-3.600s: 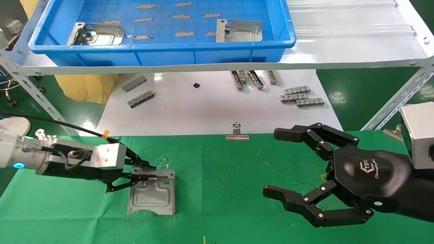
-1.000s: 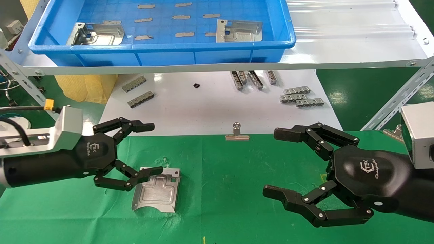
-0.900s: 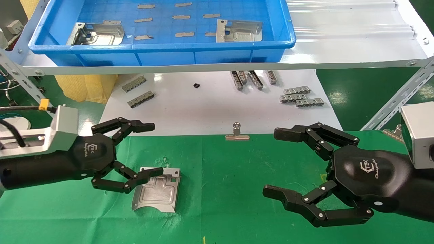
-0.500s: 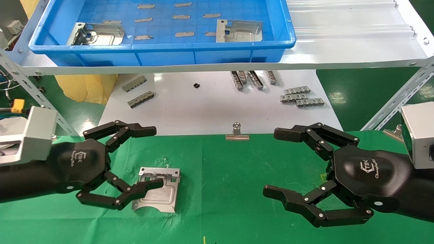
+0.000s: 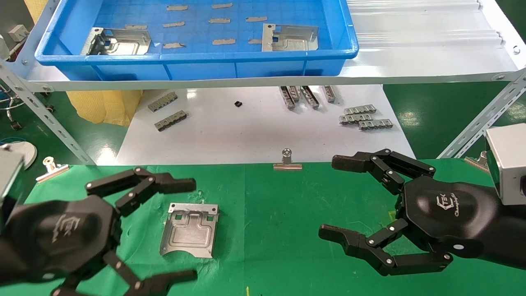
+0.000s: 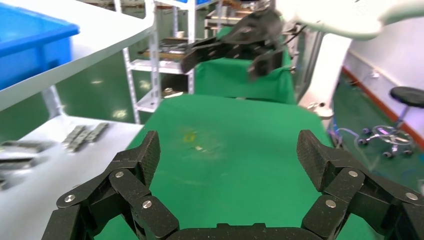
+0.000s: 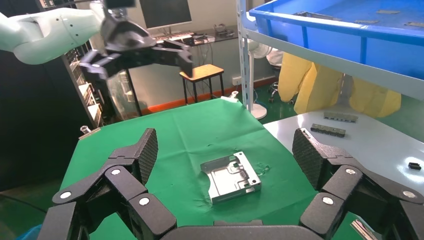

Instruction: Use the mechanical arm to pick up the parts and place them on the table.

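One silver stamped part (image 5: 191, 234) lies flat on the green-cloth table (image 5: 271, 213), free of both grippers. It also shows in the right wrist view (image 7: 231, 176). My left gripper (image 5: 192, 230) is open and empty, raised near the front left with the part just beyond its fingers. In the left wrist view the gripper (image 6: 231, 155) frames only bare green cloth. My right gripper (image 5: 328, 197) is open and empty, hovering at the right of the cloth. Two more parts (image 5: 119, 41) (image 5: 289, 38) lie in the blue tray (image 5: 197, 61).
The blue tray sits on a white shelf (image 5: 411, 61) held by angled metal struts (image 5: 41, 115). Below it a white board (image 5: 246, 131) carries several grey toothed strips (image 5: 363, 117). Binder clips (image 5: 287, 162) (image 5: 51, 167) sit at the cloth's far edge.
My left gripper let go of the part, opened wide and pulled back toward the front left, coming nearer the camera. The part stays on the cloth. The right arm has not moved.
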Action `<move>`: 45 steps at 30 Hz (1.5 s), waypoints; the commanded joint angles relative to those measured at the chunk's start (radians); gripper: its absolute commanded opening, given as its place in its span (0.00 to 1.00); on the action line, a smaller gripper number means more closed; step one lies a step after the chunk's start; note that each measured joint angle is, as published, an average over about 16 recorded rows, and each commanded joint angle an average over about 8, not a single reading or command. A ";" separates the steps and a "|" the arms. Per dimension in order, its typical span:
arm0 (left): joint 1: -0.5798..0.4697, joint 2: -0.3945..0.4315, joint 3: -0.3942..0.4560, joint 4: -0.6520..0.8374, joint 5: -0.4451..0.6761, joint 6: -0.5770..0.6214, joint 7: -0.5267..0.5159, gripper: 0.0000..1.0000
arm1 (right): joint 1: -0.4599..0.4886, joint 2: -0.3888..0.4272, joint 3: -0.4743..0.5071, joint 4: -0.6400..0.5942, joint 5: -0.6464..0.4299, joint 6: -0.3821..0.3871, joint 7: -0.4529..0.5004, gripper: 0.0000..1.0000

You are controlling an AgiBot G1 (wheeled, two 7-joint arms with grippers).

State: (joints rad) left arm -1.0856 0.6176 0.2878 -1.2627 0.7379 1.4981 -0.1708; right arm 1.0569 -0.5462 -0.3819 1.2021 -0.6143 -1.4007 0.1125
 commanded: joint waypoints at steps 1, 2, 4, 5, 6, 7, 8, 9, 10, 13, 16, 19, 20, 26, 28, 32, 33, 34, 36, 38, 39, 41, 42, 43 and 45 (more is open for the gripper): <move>0.020 -0.011 -0.015 -0.039 -0.014 -0.003 -0.024 1.00 | 0.000 0.000 0.000 0.000 0.000 0.000 0.000 1.00; 0.023 -0.013 -0.017 -0.046 -0.016 -0.003 -0.026 1.00 | 0.000 0.000 0.000 0.000 0.000 0.000 0.000 1.00; 0.029 -0.016 -0.021 -0.056 -0.021 -0.004 -0.030 1.00 | 0.000 0.000 0.000 0.000 0.000 0.000 0.000 1.00; 0.029 -0.016 -0.022 -0.057 -0.021 -0.004 -0.029 1.00 | 0.000 0.000 0.000 0.000 0.000 0.000 0.000 1.00; 0.029 -0.016 -0.021 -0.055 -0.021 -0.004 -0.028 1.00 | 0.000 0.000 0.000 0.000 0.000 0.000 0.000 1.00; 0.028 -0.016 -0.021 -0.053 -0.021 -0.005 -0.027 1.00 | 0.000 0.000 0.000 0.000 0.000 0.000 0.000 1.00; 0.026 -0.015 -0.020 -0.050 -0.020 -0.005 -0.026 1.00 | 0.000 0.000 0.000 0.000 0.000 0.000 0.000 1.00; 0.025 -0.014 -0.019 -0.047 -0.019 -0.005 -0.025 1.00 | 0.000 0.000 0.000 0.000 0.000 0.000 0.000 1.00; 0.024 -0.014 -0.018 -0.045 -0.018 -0.005 -0.024 1.00 | 0.000 0.000 0.000 0.000 0.000 0.000 0.000 1.00; 0.021 -0.012 -0.015 -0.038 -0.015 -0.004 -0.022 1.00 | 0.000 0.000 0.000 0.000 0.000 0.000 0.000 1.00; 0.018 -0.010 -0.013 -0.033 -0.013 -0.004 -0.020 1.00 | 0.000 0.000 0.000 0.000 0.000 0.000 0.000 1.00; 0.016 -0.009 -0.012 -0.030 -0.012 -0.004 -0.019 1.00 | 0.000 0.000 0.000 0.000 0.000 0.000 0.000 1.00; 0.015 -0.009 -0.011 -0.029 -0.011 -0.004 -0.018 1.00 | 0.000 0.000 0.000 0.000 0.000 0.000 0.000 1.00; 0.013 -0.007 -0.009 -0.024 -0.009 -0.003 -0.016 1.00 | 0.000 0.000 0.000 0.000 0.000 0.000 0.000 1.00; 0.012 -0.007 -0.009 -0.023 -0.008 -0.003 -0.016 1.00 | 0.000 0.000 0.000 0.000 0.000 0.000 0.000 1.00; 0.011 -0.006 -0.008 -0.021 -0.007 -0.003 -0.015 1.00 | 0.000 0.000 0.000 0.000 0.000 0.000 0.000 1.00; 0.011 -0.006 -0.008 -0.020 -0.007 -0.003 -0.015 1.00 | 0.000 0.000 0.000 0.000 0.000 0.000 0.000 1.00; 0.011 -0.006 -0.008 -0.020 -0.007 -0.003 -0.015 1.00 | 0.000 0.000 0.000 0.000 0.000 0.000 0.000 1.00; 0.010 -0.006 -0.008 -0.019 -0.007 -0.003 -0.015 1.00 | 0.000 0.000 0.000 0.000 0.000 0.000 0.000 1.00; 0.010 -0.006 -0.008 -0.019 -0.007 -0.002 -0.015 1.00 | 0.000 0.000 0.000 0.000 0.000 0.000 0.000 1.00; 0.010 -0.006 -0.008 -0.019 -0.007 -0.002 -0.015 1.00 | 0.000 0.000 0.000 0.000 0.000 0.000 0.000 1.00; 0.010 -0.006 -0.007 -0.018 -0.006 -0.002 -0.014 1.00 | 0.000 0.000 0.000 0.000 0.000 0.000 0.000 1.00; 0.010 -0.006 -0.007 -0.018 -0.006 -0.002 -0.014 1.00 | 0.000 0.000 0.000 0.000 0.000 0.000 0.000 1.00; 0.010 -0.006 -0.007 -0.018 -0.006 -0.002 -0.014 1.00 | 0.000 0.000 0.000 0.000 0.000 0.000 0.000 1.00; 0.010 -0.006 -0.007 -0.017 -0.006 -0.002 -0.014 1.00 | 0.000 0.000 0.000 0.000 0.000 0.000 0.000 1.00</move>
State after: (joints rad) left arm -1.0760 0.6120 0.2806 -1.2803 0.7318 1.4958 -0.1849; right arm 1.0567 -0.5462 -0.3819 1.2019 -0.6142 -1.4006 0.1124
